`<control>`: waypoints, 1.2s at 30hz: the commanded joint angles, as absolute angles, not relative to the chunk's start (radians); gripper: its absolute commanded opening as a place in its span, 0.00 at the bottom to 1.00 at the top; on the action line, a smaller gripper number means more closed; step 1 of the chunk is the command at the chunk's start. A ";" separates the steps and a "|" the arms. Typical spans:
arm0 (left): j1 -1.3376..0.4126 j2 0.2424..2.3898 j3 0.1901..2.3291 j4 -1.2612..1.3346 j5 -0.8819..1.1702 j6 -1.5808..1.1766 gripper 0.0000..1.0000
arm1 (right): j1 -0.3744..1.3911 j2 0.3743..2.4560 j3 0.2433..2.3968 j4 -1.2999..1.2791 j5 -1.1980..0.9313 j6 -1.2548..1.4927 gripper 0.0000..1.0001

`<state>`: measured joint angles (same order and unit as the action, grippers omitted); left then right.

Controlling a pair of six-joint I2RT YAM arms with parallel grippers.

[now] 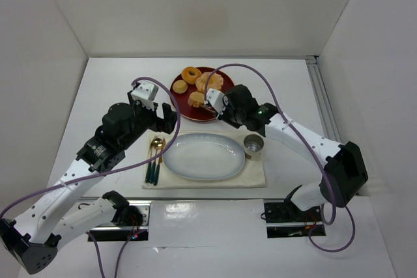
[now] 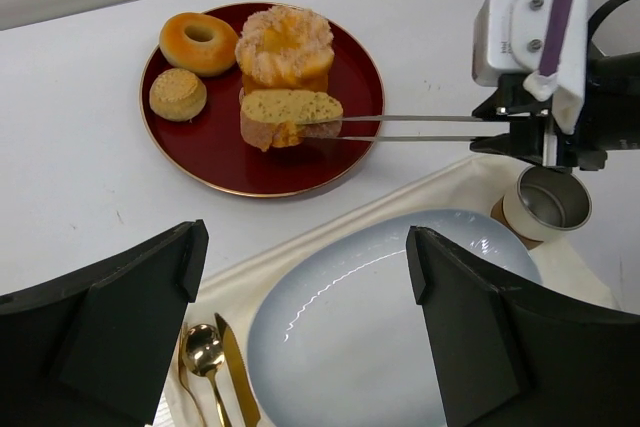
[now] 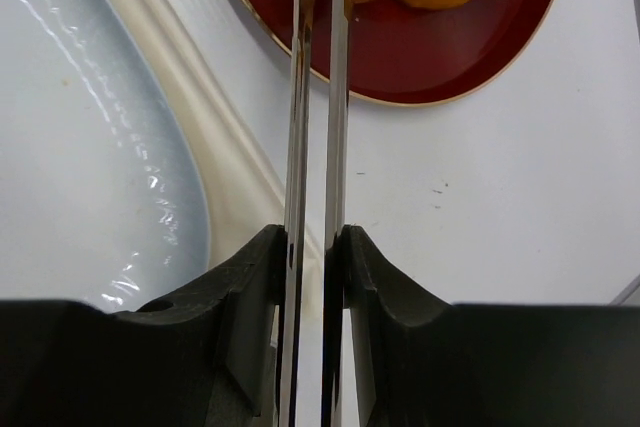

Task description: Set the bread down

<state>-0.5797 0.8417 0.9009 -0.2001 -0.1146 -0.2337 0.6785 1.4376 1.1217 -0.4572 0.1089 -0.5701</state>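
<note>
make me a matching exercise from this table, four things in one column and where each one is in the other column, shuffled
Things
1. flat tan slice of bread
2. ring-shaped golden donut
3. small silver metal cup
4. gold spoon

Places
A. on the cream cloth, right of the pale oval plate
B. pinched between the thin metal tongs
C. on the cream cloth, left of the pale oval plate
D. at the far edge of the round red plate

Pairs: 1-B, 2-D, 3-A, 4-C
</note>
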 commanded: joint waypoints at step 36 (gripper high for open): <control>-0.584 0.873 0.899 -0.140 -0.167 -0.202 1.00 | 0.641 0.948 0.997 -1.055 -0.459 -0.698 0.00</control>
